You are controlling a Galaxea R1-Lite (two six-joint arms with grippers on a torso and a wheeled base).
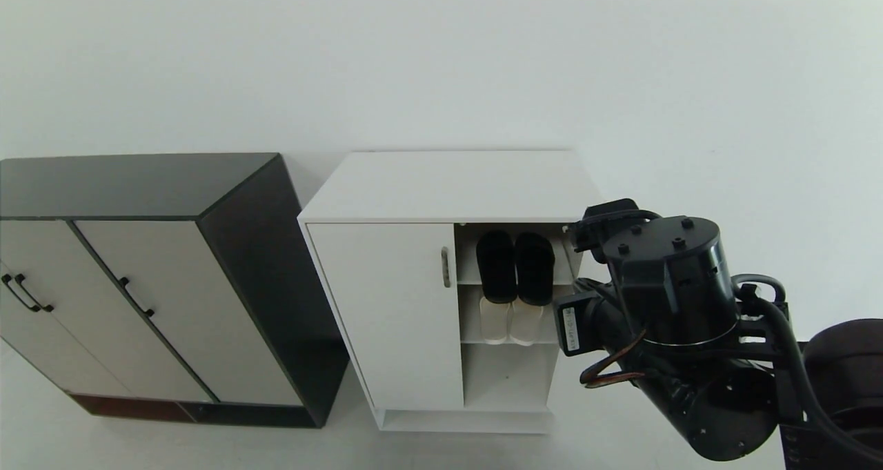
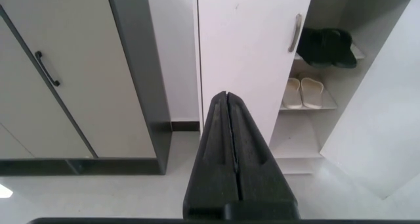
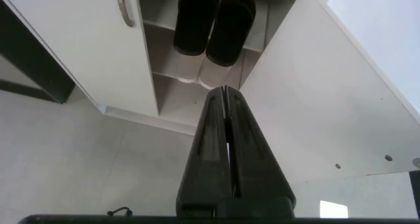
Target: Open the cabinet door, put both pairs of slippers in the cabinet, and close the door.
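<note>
At the left of the head frame stands a dark cabinet (image 1: 138, 263), which has no part in the job. In the centre is the white cabinet (image 1: 448, 187). Its left-hand door (image 1: 386, 311) is shut, and right of that door's handle (image 1: 445, 266) the compartment lies open. The black slippers (image 1: 514, 266) sit side by side on the upper shelf (image 1: 468, 282), and the white slippers (image 1: 509, 320) on the middle shelf (image 1: 470, 341) just below, so both of the 2 pairs are in. At the right of the frame the right arm (image 1: 676, 304) hangs in front of the cabinet's right edge.

By this, only the closing seems left: the open door (image 3: 315, 99) stands swung well out. The next move likely calls for a gripper to reach that door's outer face or free edge and press it round until it meets the cabinet.

The left gripper (image 2: 227, 100) has its jaws pressed together on nothing, and sits well back from the shut door. The right gripper (image 3: 225, 92) is likewise closed and empty, before the opening and near the open door's inner face. Whether it touches that face I cannot tell.
</note>
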